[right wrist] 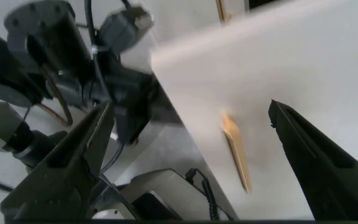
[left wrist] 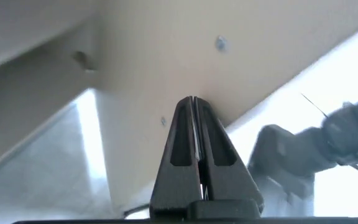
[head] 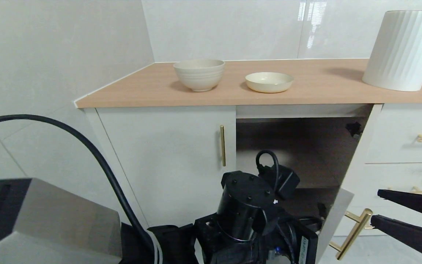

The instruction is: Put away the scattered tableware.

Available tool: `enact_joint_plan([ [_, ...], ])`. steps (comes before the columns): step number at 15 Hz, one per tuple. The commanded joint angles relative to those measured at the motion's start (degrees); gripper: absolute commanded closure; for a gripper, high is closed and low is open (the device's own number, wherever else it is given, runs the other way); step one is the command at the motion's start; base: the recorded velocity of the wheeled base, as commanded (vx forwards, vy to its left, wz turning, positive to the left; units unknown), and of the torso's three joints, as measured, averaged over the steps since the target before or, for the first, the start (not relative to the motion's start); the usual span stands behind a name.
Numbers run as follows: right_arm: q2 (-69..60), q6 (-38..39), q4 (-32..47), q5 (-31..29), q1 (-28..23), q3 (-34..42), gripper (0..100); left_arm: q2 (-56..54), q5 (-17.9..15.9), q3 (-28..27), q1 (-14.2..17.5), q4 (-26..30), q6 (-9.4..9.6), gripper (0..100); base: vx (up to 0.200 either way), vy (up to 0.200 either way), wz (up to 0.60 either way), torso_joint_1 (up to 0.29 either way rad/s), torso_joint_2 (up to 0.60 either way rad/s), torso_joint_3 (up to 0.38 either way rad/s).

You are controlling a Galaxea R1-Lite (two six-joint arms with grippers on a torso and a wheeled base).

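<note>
So the cabinet (head: 299, 146) under the counter (head: 152, 91) already has its 3 o'clock side door (head: 337, 216) swung open, and both pieces of tableware are up top waiting. The ribbed bowl (head: 199, 74) is toward the 11 o'clock part of the head view, and the shallow dish (head: 269, 81) sits just beside it at its 3 o'clock, not touching. A tall white ribbed container (head: 403, 49) stands well apart at the 3 o'clock end of the counter. The right gripper (head: 376, 206) is down at 4 o'clock with its jaws spread wide and nothing in them. It's just beside the open door's gold handle (head: 354, 229), which sits between the jaws in the right wrist view but isn't clamped. The left gripper (left wrist: 192, 102) is pinched nearly closed, most likely on something thin. It's close up against a pale panel (left wrist: 166, 56) with a couple of screw heads, probably the inside of the door, though I can't tell if it's touching. My read is that the opening step is basically done and the actual putting away hasn't started. The next move calls for one arm to come up off the door, reach over the counter edge and take the bowl or dish by its rim, then bring it down onto the shelf (head: 317, 181) inside. The left gripper would have to open first, and the door needs to be left standing wide.
</note>
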Motion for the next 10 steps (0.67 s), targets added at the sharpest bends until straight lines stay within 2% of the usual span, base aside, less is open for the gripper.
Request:
enact_joint_plan([
  [1,0.2,0.0,0.0,0.0,0.0,0.1,0,1.0,0.4,-1.1,0.7,0.0,-0.05,100,0.0,0.0,0.0,0.0,0.0,0.0],
  [7,-2.1,0.0,-0.1,0.0,0.0,-1.4,0,1.4,0.7,-4.1,0.7,0.3,0.3,100,0.0,0.0,0.0,0.0,0.0,0.0],
  [10,-5.2,0.2,0.0,0.0,0.0,-3.8,0,0.2,0.8,-7.0,-1.3,3.6,0.39,100,0.0,0.0,0.0,0.0,0.0,0.0],
])
